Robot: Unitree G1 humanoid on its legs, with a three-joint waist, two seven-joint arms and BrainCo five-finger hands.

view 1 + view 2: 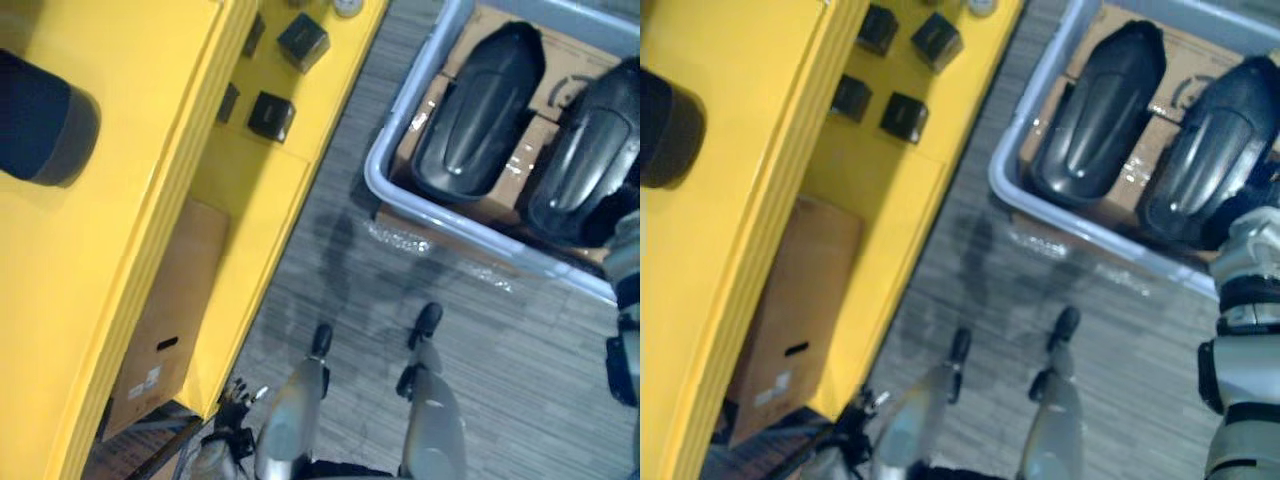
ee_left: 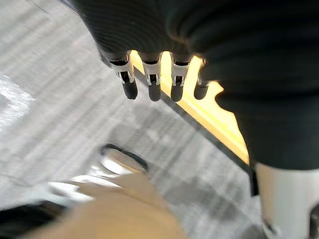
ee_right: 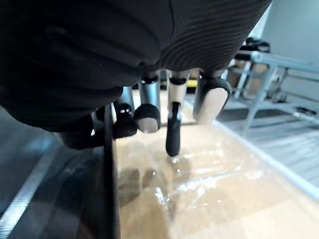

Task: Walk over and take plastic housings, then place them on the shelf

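Housings: the first housing (image 1: 487,110) and the second housing (image 1: 585,150) lie side by side on a cardboard liner (image 1: 505,195) in the grey bin (image 1: 400,205) on the floor. Neither is lifted yet.
Why there: we judge the bin is the pick-up stock and stands just beside the yellow shelf (image 1: 120,250) to keep the carry short.
Look: dark, glossy, long rounded shells, domed side up, with a raised middle ridge.
Right hand (image 1: 1252,245): over the bin's near edge at the second housing, probably lining up a pick. We cannot tell whether it grips anything.
Left hand (image 2: 154,84): hangs by the shelf's edge, fingers straight, holding nothing.
Shelf load: small black boxes (image 1: 270,115) above, a cardboard box (image 1: 165,320) below.
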